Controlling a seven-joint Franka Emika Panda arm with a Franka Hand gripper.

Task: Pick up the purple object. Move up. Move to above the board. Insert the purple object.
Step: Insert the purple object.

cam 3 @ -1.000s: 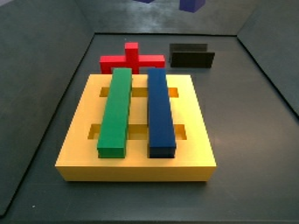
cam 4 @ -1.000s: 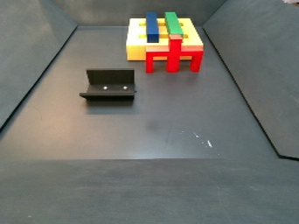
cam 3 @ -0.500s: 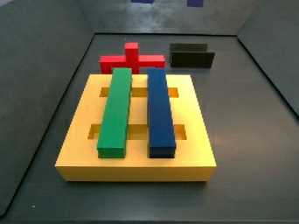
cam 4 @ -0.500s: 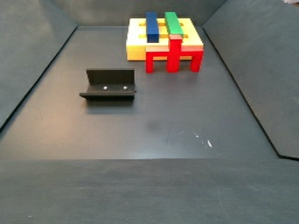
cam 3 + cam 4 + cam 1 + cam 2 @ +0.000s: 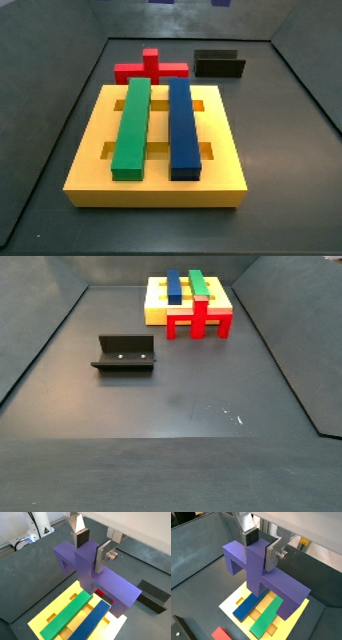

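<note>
My gripper (image 5: 92, 548) is shut on the central stem of the purple object (image 5: 93, 577), a matte purple block with a wide crossbar and two short legs. It hangs in the air above the board (image 5: 59, 605), apart from it. Both wrist views show this grip (image 5: 261, 548) on the purple object (image 5: 258, 572). The board (image 5: 154, 190) is a thick yellow slab with cut slots. It carries a long green bar (image 5: 131, 125) and a long blue bar (image 5: 183, 125). In a side view only small purple tips (image 5: 221, 2) show at the top edge.
A red cross-shaped block (image 5: 150, 68) stands against the board's far end, also seen in a side view (image 5: 201, 318). The dark fixture (image 5: 124, 354) stands on the floor apart from the board (image 5: 156, 318). Grey walls enclose the floor.
The purple tips at the top edge of a side view have changed slightly, but the held object has not risen. Nothing on the floor has moved.
</note>
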